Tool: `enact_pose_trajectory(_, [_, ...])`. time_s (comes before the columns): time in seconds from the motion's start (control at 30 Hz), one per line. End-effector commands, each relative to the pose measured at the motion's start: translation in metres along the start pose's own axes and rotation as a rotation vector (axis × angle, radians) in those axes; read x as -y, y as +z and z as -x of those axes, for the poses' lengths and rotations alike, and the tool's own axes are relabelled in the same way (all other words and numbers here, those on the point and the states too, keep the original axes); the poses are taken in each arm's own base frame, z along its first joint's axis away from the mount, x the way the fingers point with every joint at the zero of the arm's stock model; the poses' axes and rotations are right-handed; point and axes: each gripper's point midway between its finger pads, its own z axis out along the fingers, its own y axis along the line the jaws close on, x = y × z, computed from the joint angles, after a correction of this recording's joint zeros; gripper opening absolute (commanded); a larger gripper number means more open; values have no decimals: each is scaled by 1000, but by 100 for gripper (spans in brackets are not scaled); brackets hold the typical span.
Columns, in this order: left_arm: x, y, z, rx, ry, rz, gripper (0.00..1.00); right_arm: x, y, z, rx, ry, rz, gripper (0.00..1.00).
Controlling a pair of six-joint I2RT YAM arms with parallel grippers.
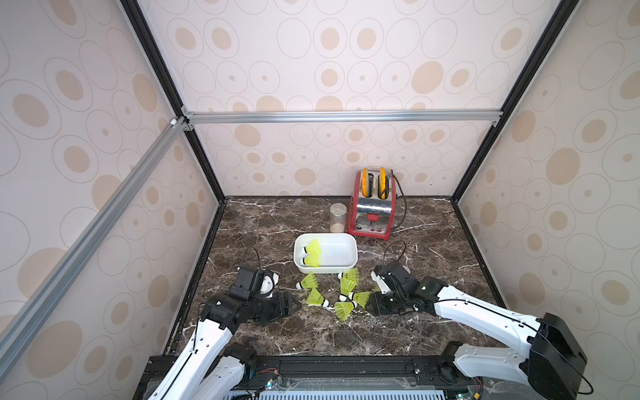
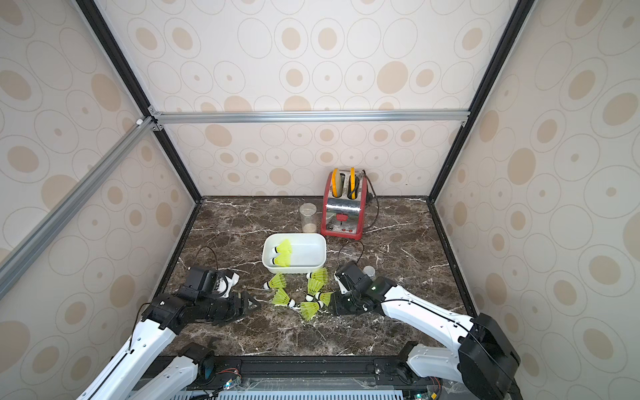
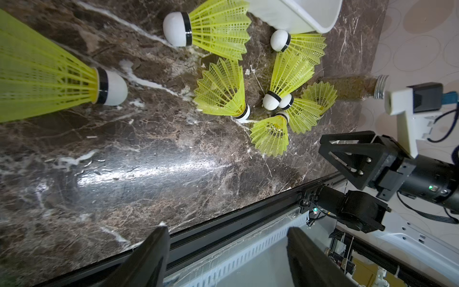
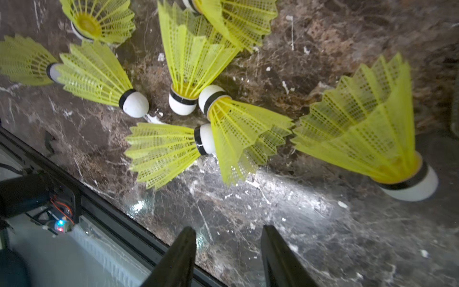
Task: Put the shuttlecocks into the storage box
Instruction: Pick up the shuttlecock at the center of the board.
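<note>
Beside the storage box [image 1: 355,252] rim, loose shuttlecocks [image 1: 347,285] cluster.

I see a red toaster [image 1: 373,211] at the far edge of the marble desk [image 1: 277,221], with a clear jar [image 1: 338,218] standing just beside it. Another jar [image 3: 352,87] stands upright.

2 arms low, left claw [image 3: 226,234] and right claw [image 4: 228,228] both with jaws apart
</note>
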Motion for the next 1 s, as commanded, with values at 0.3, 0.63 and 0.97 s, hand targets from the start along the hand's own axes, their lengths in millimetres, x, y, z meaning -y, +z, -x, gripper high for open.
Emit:
enact_pose_trajectory(0.3, [18, 5, 14, 46, -9, -97, 77, -11, 31, 17, 15, 78, 79, 38])
enact_pose_trajectory(0.63, [22, 6, 20, 77, -30, -124, 77, -3, 38, 16, 4, 85, 44, 6])
enact_pose_trajectory(0.97, [32, -1, 32, 107, -26, -128, 77, -24, -12, 35, 31, 67, 27, 0])
